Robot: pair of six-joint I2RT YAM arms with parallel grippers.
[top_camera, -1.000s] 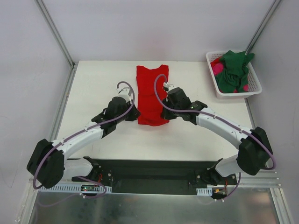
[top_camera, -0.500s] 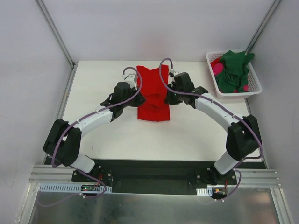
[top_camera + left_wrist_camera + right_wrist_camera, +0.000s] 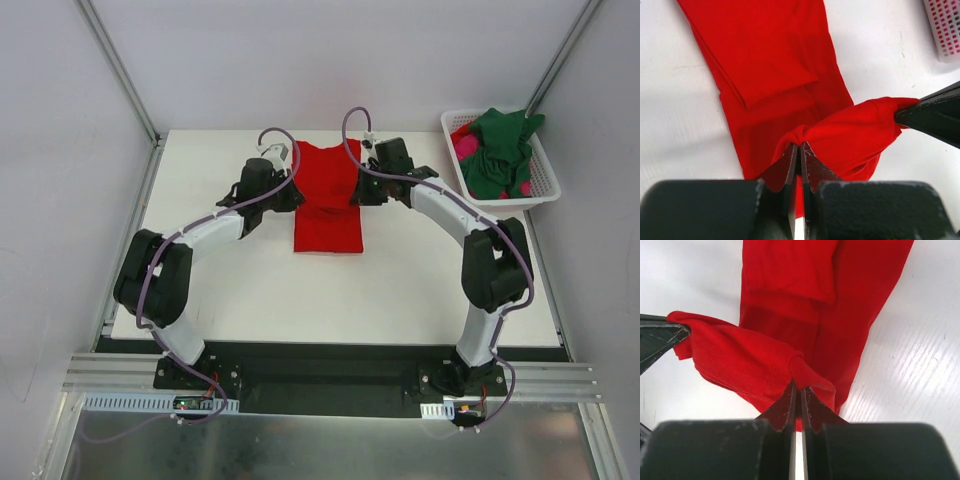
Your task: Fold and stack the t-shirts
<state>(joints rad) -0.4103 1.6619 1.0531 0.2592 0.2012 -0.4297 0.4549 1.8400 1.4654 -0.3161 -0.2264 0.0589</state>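
White table (image 3: 220,290) with pale walls all round, and not much else in the room besides the two arms. The red t-shirt (image 3: 326,215) lies in the middle toward the far side as a long narrow strip, so the sides look tucked in already.

Left gripper (image 3: 799,148) is clamped tight on one corner of the shirt's raised end, and the right gripper (image 3: 797,388) is pinched shut on the other. The red cloth hangs slack between them, up off the table. From above, both sit about halfway along the shirt with the near part doubled under them. My guess is they're mid end-over-end fold, taking the bottom up toward the collar.

What comes next, I reckon, is both arms travelling evenly a little farther, well short of the far end, laying the edge down square, then letting go. If one side lags, the fold will probably go crooked.

The green t-shirt (image 3: 500,150) and the pink t-shirt (image 3: 465,148) sit bundled in the white basket (image 3: 545,188) at the far right corner, well apart from the action. So the stacking hasn't begun.

Stuff I can't make out:
- How many layers each pinch has.
- The actual pinch points from above, since the wrists cover them.
- The pink one, mostly buried under the green.
- The basket in the left wrist view, cut off at the frame's corner.
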